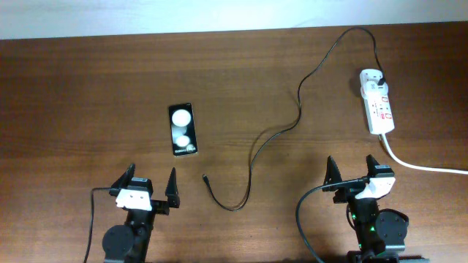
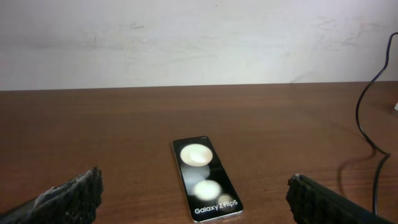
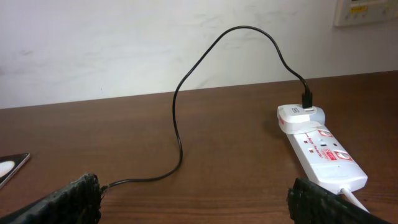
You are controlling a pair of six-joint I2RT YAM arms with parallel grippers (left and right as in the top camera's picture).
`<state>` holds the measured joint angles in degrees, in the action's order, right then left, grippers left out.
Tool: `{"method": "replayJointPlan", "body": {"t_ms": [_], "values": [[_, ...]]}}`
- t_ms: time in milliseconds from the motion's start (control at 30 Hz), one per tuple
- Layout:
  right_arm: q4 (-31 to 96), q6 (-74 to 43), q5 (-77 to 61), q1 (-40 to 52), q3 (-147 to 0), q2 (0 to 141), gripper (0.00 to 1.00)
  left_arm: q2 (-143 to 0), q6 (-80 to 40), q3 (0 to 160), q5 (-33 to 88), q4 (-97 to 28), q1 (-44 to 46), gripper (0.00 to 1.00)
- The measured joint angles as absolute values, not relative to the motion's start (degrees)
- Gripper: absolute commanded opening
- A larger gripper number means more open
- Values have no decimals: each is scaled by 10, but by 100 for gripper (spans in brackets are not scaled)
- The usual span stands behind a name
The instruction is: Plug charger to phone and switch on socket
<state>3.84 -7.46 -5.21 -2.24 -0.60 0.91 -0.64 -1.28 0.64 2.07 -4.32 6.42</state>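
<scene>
The black phone (image 1: 182,129) lies flat on the wooden table, left of centre; the left wrist view shows the phone (image 2: 205,180) straight ahead, lettering toward me. The black charger cable (image 1: 292,124) runs from its plug in the white socket strip (image 1: 379,102) down to a loose connector tip (image 1: 205,176) right of the phone. My left gripper (image 1: 151,186) stands open below the phone, holding nothing. My right gripper (image 1: 352,172) is open below the socket (image 3: 320,149), also holding nothing. The cable (image 3: 178,134) arches up to the plug (image 3: 307,99).
A thick white cord (image 1: 424,166) leaves the socket toward the right edge. A white wall stands behind the table's far edge (image 2: 199,88), with a wall plate (image 3: 367,11) at upper right. Each arm trails a black cable (image 1: 303,219) near the front.
</scene>
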Motion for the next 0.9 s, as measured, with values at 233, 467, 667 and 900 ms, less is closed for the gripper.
{"method": "replayJointPlan", "body": {"t_ms": [233,467,667,900], "values": [[38,-75,-52,-22,-6,9,99,-6,-13,6,21,-43,64,99],[38,-75,-52,-22,-6,9,99,-6,-13,6,21,-43,64,99],[38,-75,-52,-22,-6,9,99,-6,-13,6,21,-43,64,99],[38,-75,-52,-22,-6,9,99,-6,-13,6,32,-37,64,99]]}}
